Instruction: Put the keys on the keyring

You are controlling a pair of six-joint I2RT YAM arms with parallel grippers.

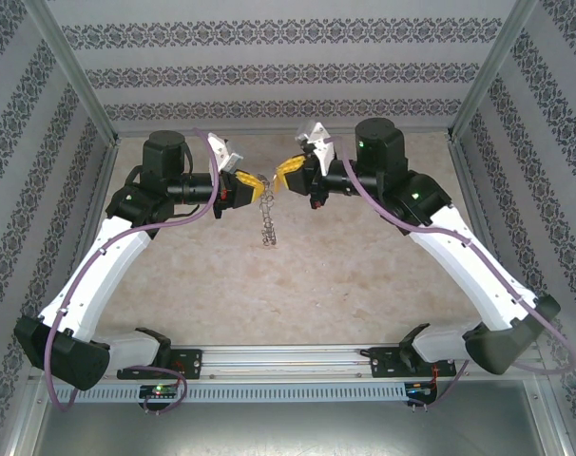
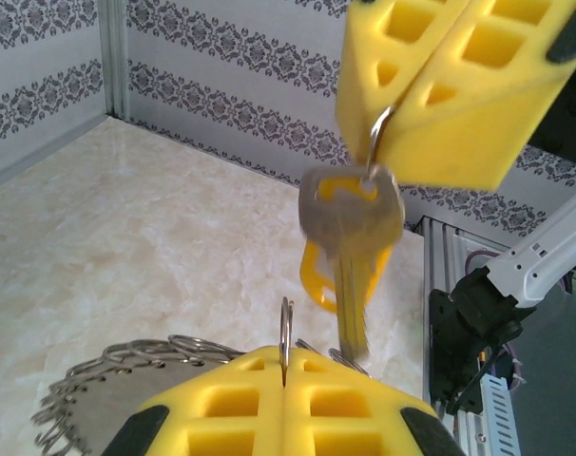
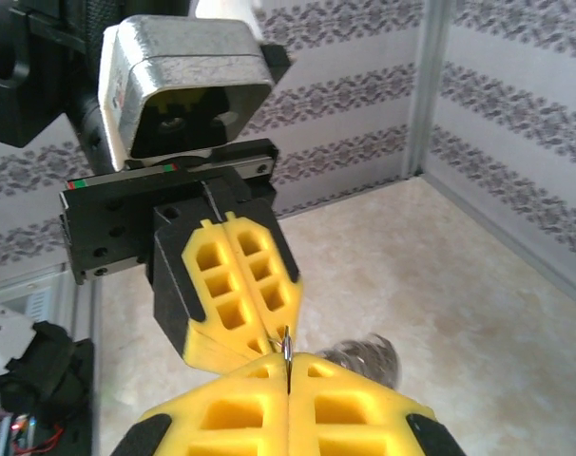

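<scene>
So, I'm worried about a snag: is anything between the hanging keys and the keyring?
Nothing visible does. The keys hang in open air from the shut right pincer. Their tips sit just above the shut left pincer, which grips the keyring by a thin wire.

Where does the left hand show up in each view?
Top: left hand upper centre.
Left wrist: bottom centre, pinching the keyring.
Right wrist: centre, tips down.
Shared landmark: right hand meeting it tip to tip, key hanging from it.

The beige marbled table [image 1: 364, 275] meets patterned walls [image 1: 269, 71], with an aluminium rail [image 1: 288, 356] along its near edge.
</scene>
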